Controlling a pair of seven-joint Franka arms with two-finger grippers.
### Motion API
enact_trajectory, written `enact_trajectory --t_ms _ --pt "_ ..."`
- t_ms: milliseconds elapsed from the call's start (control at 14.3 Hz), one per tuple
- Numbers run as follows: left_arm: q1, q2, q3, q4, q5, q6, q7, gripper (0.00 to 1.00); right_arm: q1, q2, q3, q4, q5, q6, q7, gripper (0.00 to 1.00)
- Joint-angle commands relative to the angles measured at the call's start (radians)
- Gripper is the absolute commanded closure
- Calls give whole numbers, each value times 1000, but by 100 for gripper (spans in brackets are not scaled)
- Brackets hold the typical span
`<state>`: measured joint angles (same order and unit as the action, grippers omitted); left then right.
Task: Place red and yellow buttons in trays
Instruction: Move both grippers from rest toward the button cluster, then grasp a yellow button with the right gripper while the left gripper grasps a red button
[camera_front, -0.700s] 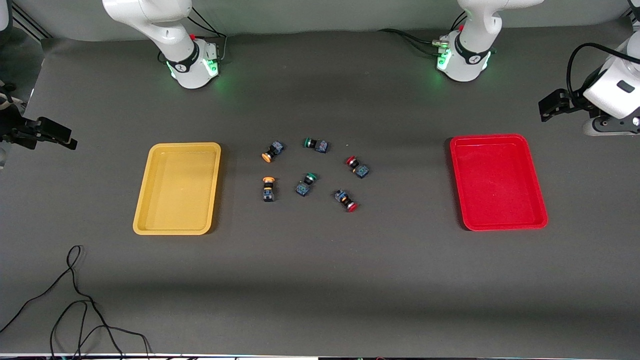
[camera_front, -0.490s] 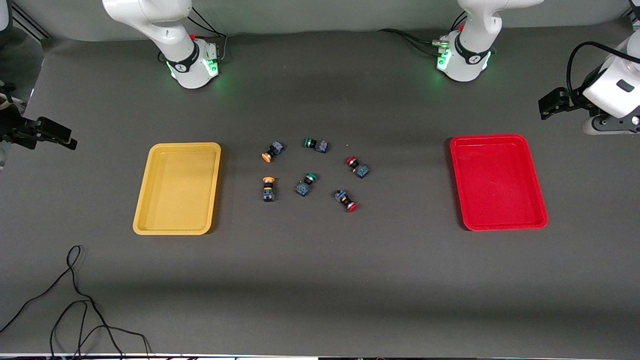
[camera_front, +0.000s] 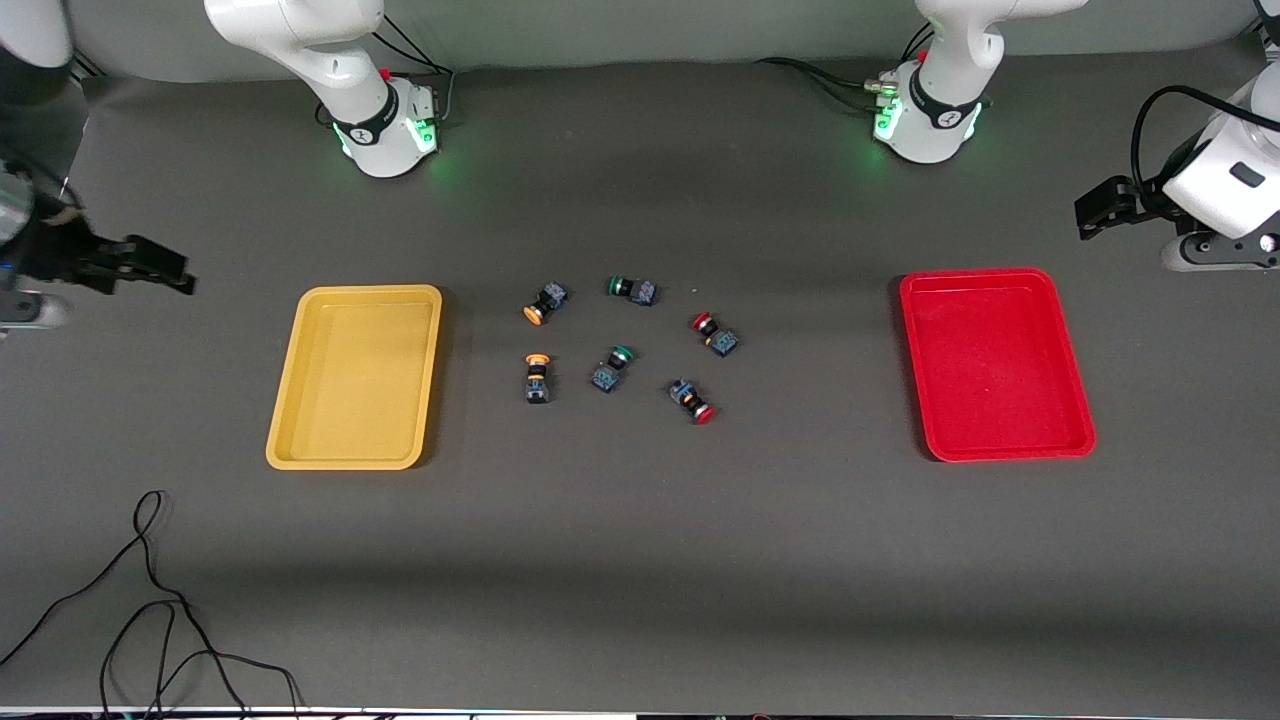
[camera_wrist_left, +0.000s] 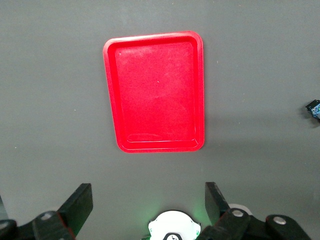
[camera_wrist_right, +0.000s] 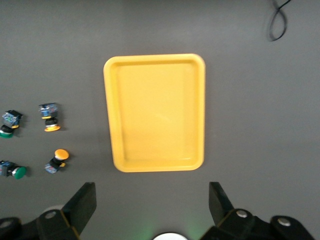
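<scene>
Nearest the front camera, a loose black cable (camera_front: 150, 600) lying in loops on the dark grey worktop (camera_front: 640, 560), toward the right arm's end.

Farther up, two shallow rectangular plastic trays with rounded corners, well apart: yellow tray (camera_front: 357, 376) toward the right arm's end, red tray (camera_front: 993, 363) toward the left arm's end; nothing inside either.

Between the trays, a loose cluster of six small push-button switches with black-and-blue bodies, all lying on the bare worktop, none touching a tray. Nearest of these: red-capped button (camera_front: 692, 400), cap pointing toward the camera; beside it toward the yellow tray, a green-capped switch (camera_front: 611, 367), then orange-yellow-capped button (camera_front: 537, 377), cap pointing away from the camera. Farther: second red-capped button (camera_front: 714, 333); second orange-yellow-capped button (camera_front: 545, 303); farthest, second green-capped switch (camera_front: 632, 289). Orange-yellow pair on the yellow tray's side of the cluster, red pair on the red tray's side.

Right pincer (camera_wrist_right: 152, 205) up in the air over bare worktop just off the yellow tray's end, fingers (camera_wrist_right: 82, 202) spread wide, grasping nothing. Left pincer (camera_wrist_left: 147, 202) up in the air over bare worktop just off the red tray, fingers (camera_wrist_left: 80, 202) likewise released and empty.

Farthest, both white arm bases along the worktop's edge, green lights glowing.
</scene>
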<state>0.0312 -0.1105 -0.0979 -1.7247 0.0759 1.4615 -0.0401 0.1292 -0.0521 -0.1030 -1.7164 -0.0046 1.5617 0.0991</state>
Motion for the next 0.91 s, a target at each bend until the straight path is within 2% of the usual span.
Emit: enact_trajectory --t_ms 0,140,280,560,630,840 --pt "-5 6 -3 1 -21 -24 -7 0 160 -148 0 -220 -6 127 233 0" --pt "-27 14 -5 -32 -59 -9 -9 0 303 -204 0 -355 -6 226 493 0" --pt "-53 17 -5 -103 -108 51 -27 0 438 -193 0 -411 -6 300 775 0" --pt "-190 34 -6 -260 -116 239 -194 0 565 -175 0 -494 12 418 1202 0" --pt "-223 60 -6 -272 -116 273 -254 0 585 -161 0 -503 43 437 1279 0" --pt "-353 178 -8 -271 -116 405 -488 0 635 -129 0 -506 52 455 1404 0"
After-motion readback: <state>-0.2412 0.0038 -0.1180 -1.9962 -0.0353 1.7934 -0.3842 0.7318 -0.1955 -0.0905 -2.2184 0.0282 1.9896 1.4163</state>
